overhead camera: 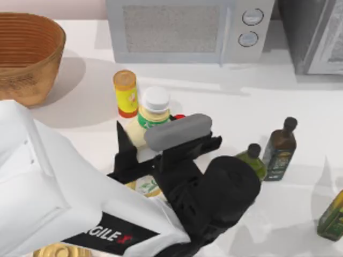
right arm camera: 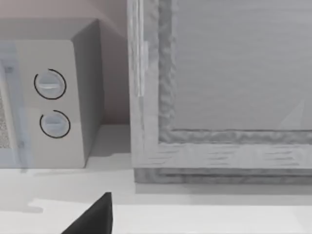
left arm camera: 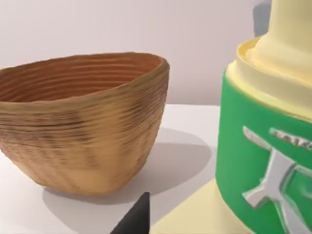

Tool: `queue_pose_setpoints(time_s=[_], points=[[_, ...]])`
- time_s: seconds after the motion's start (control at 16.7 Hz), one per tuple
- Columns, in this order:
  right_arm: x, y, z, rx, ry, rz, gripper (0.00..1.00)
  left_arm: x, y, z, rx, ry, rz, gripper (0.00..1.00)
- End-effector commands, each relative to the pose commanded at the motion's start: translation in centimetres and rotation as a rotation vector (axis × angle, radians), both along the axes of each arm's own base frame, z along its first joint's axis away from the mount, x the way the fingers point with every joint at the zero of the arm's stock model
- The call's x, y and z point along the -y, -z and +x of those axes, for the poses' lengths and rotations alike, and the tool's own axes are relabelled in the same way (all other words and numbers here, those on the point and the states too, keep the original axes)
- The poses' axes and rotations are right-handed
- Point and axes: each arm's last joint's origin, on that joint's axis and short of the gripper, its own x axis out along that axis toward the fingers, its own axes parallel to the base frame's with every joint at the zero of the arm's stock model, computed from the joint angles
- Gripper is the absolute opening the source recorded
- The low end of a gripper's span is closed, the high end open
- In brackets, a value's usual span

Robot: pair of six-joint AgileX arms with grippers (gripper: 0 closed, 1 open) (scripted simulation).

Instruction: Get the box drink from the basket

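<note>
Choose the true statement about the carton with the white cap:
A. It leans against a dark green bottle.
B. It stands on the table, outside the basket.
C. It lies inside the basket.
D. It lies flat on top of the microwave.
B: the carton stands on the table by the left claw, apart from the basket.

One basket (overhead camera: 27, 53), one carton (overhead camera: 153, 115), three olive-oil bottles (overhead camera: 280, 150); one microwave (overhead camera: 187, 29)

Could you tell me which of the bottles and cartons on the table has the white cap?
The box drink, beside the left gripper: its round cap is white, while the yellow bottle has a tan cap and the olive bottles dark ones.
</note>
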Motion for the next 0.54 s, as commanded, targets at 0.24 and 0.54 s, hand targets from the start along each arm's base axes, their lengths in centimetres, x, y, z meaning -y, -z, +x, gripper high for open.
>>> queue_pose_setpoints(time_s=[0.24,0.54], points=[[0.0,0.0,0.0,0.0,0.0,0.0,1.0,0.0,0.0,0.0,0.0,0.0,0.0,1.0],[0.0,0.0,0.0,0.0,0.0,0.0,1.0,0.0,0.0,0.0,0.0,0.0,0.0,1.0]])
